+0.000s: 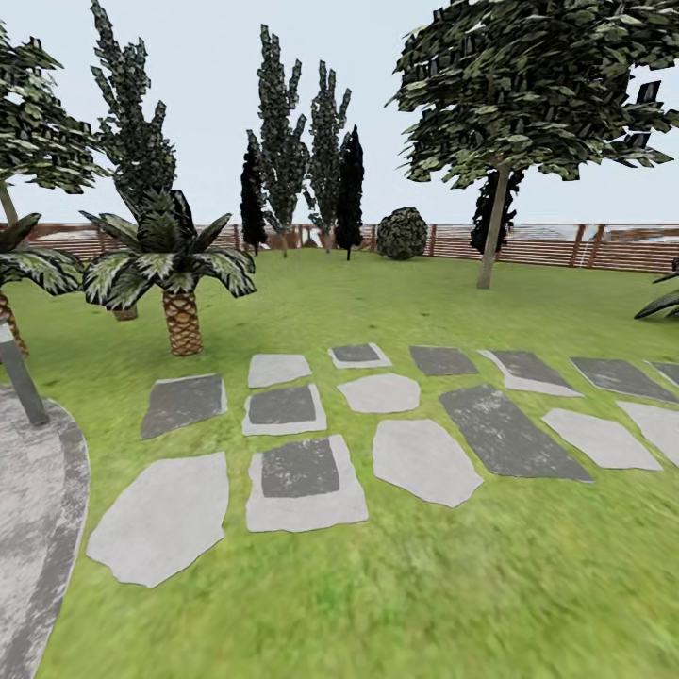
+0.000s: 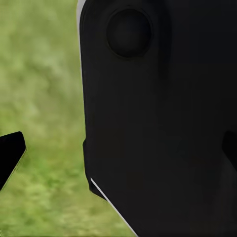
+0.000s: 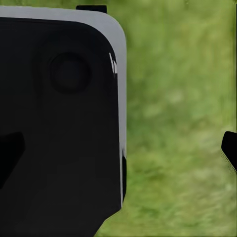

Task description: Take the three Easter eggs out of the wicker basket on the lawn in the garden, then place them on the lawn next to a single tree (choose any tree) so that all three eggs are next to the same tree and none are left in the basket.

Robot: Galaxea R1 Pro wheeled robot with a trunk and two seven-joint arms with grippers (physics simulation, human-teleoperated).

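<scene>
The head view looks over the garden's lawn. The Easter eggs and the wicker basket are out of view. A tall tree with a pale bare trunk and a broad canopy stands at the far right, near the fence. My left gripper is open over grass, its dark fingertips wide apart, with a black part of the robot's body close behind. My right gripper is open too, one fingertip at the picture's edge and nothing between the fingers.
Grey stepping-stone slabs cross the grass ahead. A short palm stands at the left, dark cypresses and a round bush at the back by the slat fence. A paved curve and a post lie at the left edge.
</scene>
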